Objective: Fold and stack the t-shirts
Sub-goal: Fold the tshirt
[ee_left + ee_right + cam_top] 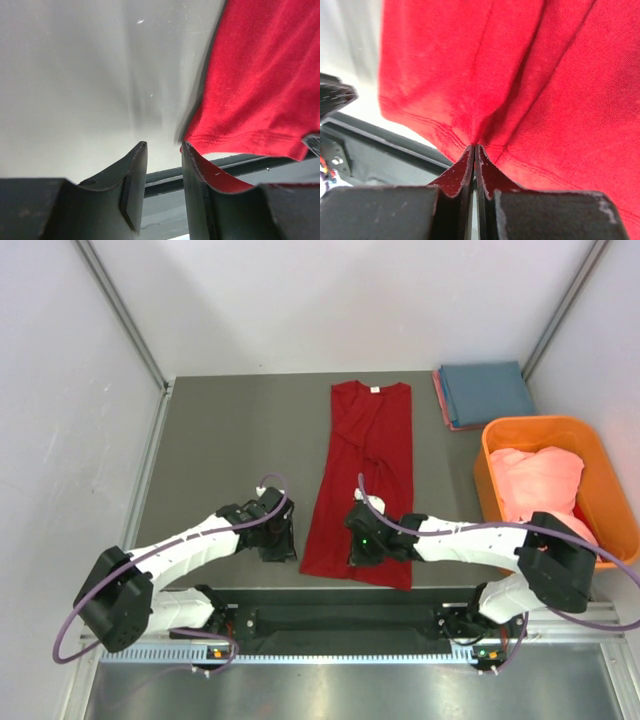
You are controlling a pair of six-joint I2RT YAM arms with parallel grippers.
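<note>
A deep red t-shirt (365,450) lies folded into a long strip down the middle of the grey table (230,450), with its white neck label at the far end. My right gripper (361,550) (474,146) is shut on the near hem of this red t-shirt (545,75), and the cloth puckers into the jaws. Just left of the shirt's near left corner, my left gripper (279,548) (164,145) stands open and holds nothing. The red t-shirt's corner (260,85) lies against the outer side of the left gripper's right finger.
A folded blue t-shirt (487,390) rests on a pink one (441,400) at the far right corner. An orange tub (494,480) on the right holds salmon-pink cloth (540,485). The table's near edge and a black rail (340,620) run just on the near side of both grippers.
</note>
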